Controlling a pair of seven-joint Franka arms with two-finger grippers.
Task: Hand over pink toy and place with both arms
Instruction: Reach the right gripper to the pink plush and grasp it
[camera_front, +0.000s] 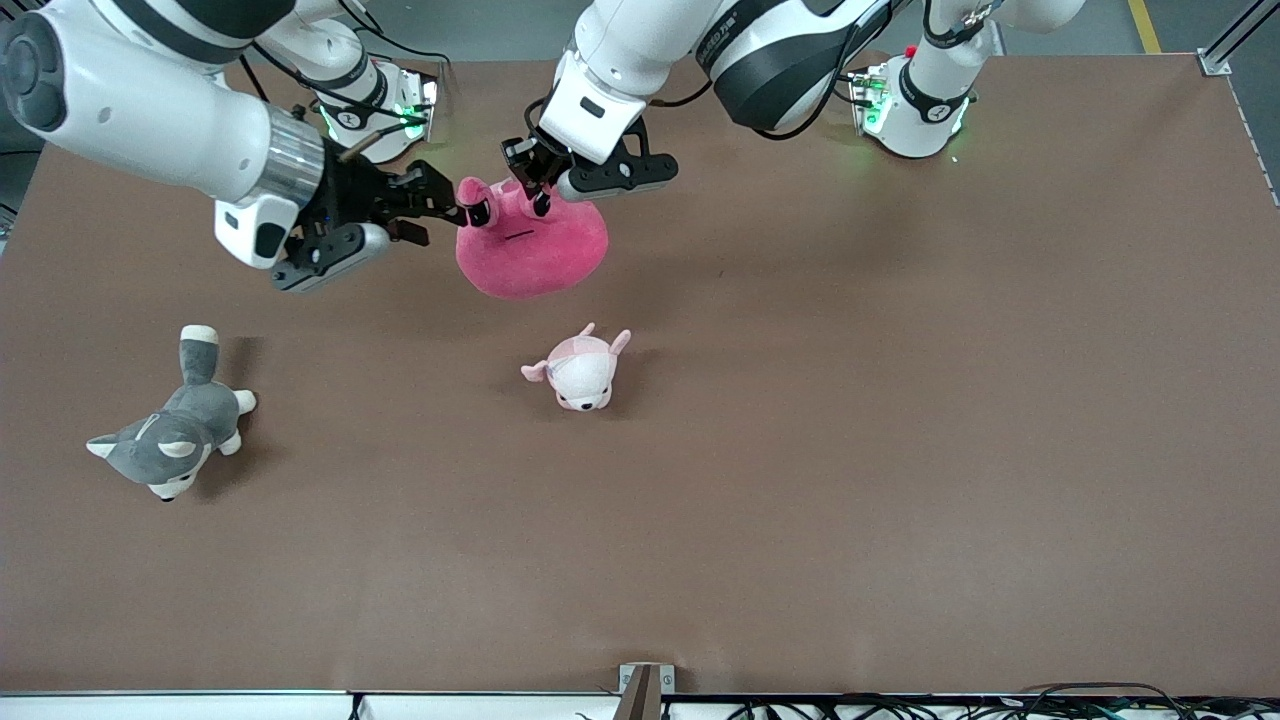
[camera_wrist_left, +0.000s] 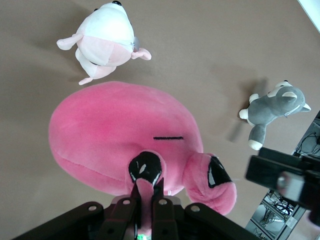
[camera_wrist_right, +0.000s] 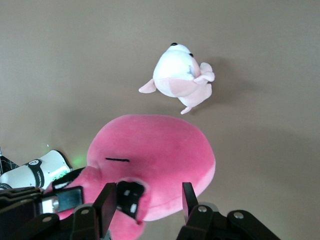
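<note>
While left pincer (camera_front: 540, 195) clamps the pink toy's (camera_front: 535, 255) half-hidden top, right pincer (camera_front: 455, 208) gapes around it.

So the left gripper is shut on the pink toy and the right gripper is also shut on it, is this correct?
Not quite. The right gripper is open: the right wrist view shows its fingers standing apart, with a part of the pink toy between them. The left gripper is indeed shut on the toy.

A robotics lab: brown test table (camera_front: 900, 450), bolted arm bases (camera_front: 915, 110) (cables (camera_front: 1000, 700) trailing below).
</note>
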